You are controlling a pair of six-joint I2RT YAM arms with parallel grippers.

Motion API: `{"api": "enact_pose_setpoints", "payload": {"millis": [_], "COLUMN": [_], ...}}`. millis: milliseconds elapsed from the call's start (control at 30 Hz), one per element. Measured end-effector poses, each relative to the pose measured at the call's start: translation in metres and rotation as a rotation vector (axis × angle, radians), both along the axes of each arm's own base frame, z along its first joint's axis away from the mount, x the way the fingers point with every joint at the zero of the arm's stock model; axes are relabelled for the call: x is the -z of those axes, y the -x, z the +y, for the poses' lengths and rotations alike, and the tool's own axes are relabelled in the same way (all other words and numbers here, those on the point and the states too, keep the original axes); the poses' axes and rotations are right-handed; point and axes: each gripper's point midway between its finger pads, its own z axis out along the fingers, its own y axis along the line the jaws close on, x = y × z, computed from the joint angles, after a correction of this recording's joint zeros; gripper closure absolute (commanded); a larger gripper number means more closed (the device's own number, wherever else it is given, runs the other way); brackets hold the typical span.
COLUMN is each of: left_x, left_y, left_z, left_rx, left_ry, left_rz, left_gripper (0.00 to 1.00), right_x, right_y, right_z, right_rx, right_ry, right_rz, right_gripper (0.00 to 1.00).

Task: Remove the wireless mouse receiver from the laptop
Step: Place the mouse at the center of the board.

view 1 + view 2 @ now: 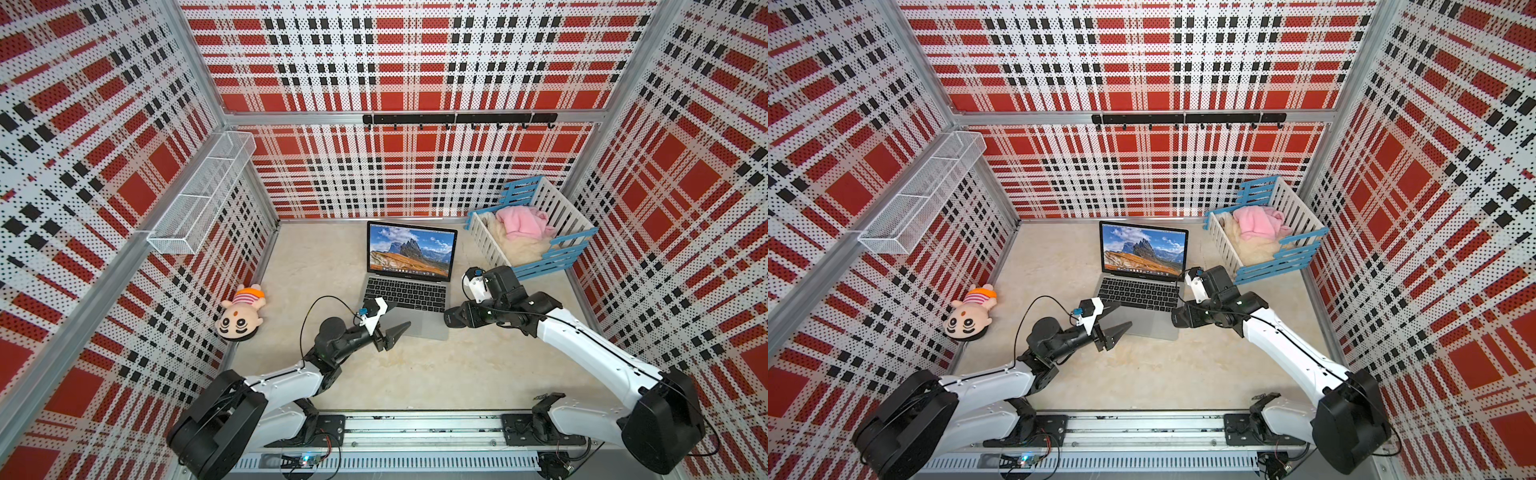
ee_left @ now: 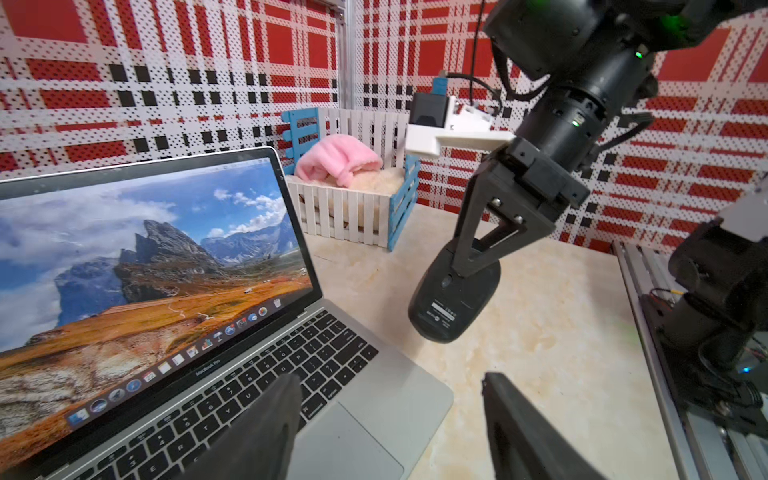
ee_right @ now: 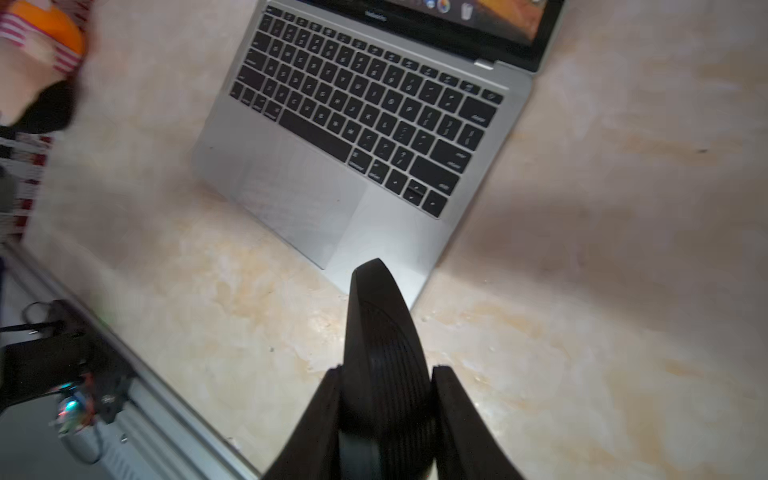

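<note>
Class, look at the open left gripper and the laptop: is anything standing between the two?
Nothing visible does. The left gripper hangs open at the front left corner of the laptop, with no object in the gap. The mouse, clamped in the right gripper, is off the laptop's right side. No receiver can be made out.

both top views: high, steeply down, whole scene | wrist views: close, low, left looking across, right looking down, sharing laptop (image 2: 187, 332)

Robot lab cell: perforated plaid walls (image 1: 415, 62), aluminium frame (image 1: 291, 118).
</note>
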Motion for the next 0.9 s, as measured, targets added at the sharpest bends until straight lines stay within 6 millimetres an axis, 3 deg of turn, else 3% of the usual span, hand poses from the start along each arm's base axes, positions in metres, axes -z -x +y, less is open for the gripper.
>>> {"api": "enact_pose_setpoints", "payload": {"millis": [100,200,500,900], "left_x": [-0.007,-0.01,-0.013,-0.015], "left_y": [-0.003,-0.003,-0.006,-0.009], "left_z": [0.006,0.011,0.028,0.041], "left_rx": [-0.033,-0.057,-0.137,-0.204], "left_ry": [0.03,0.05,0.08,0.095], "left_rz": [0.003,0.003,-0.002,-0.012], "left_gripper": [0.27,0.27,0.27,0.27], "right_x": [-0.005,0.003,0.065,0.094], "right_y": [-0.004,-0.009,-0.019,-0.027], "right_z": [-0.012,-0.018,-0.025,-0.029], "right_rx": [0.042,0.057,-0.052,-0.129], "right_ry": [0.172,0.387,1.094,1.32], "right_rz": [-0.071,-0.112,-0.224,-0.298], "right_gripper": [0.87,0.87,0.81,0.69]}}
